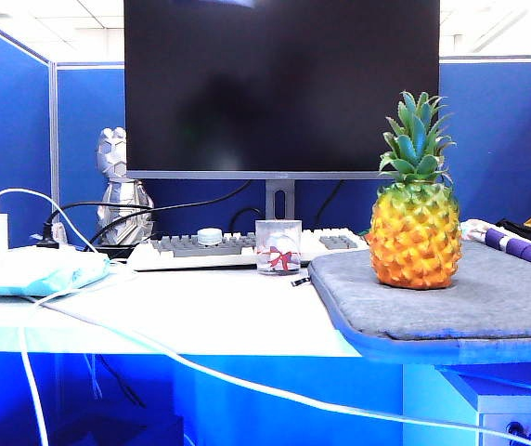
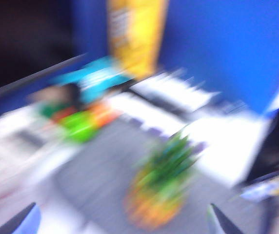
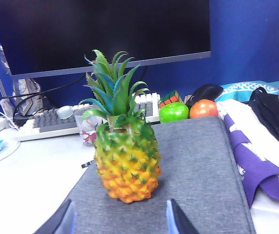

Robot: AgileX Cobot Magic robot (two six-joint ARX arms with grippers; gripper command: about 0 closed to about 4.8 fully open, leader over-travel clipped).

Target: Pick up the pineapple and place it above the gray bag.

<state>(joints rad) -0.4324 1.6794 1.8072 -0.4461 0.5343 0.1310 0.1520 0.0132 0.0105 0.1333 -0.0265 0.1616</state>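
The left gripper stands wide, the right half open, both holding nothing: left gripper [image 2: 122, 219] tilted down over the pineapple [image 1: 414, 206], right gripper [image 3: 120, 219] level behind it. Pineapple stands upright on the bag [image 1: 488, 302].

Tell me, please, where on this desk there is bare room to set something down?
The white desk lies bare between the pineapple, upright on the gray bag, and the keyboard. The bag's stretch toward the purple-striped cloth is free too. Crowded: behind the bag, the green fruit and orange fruit.
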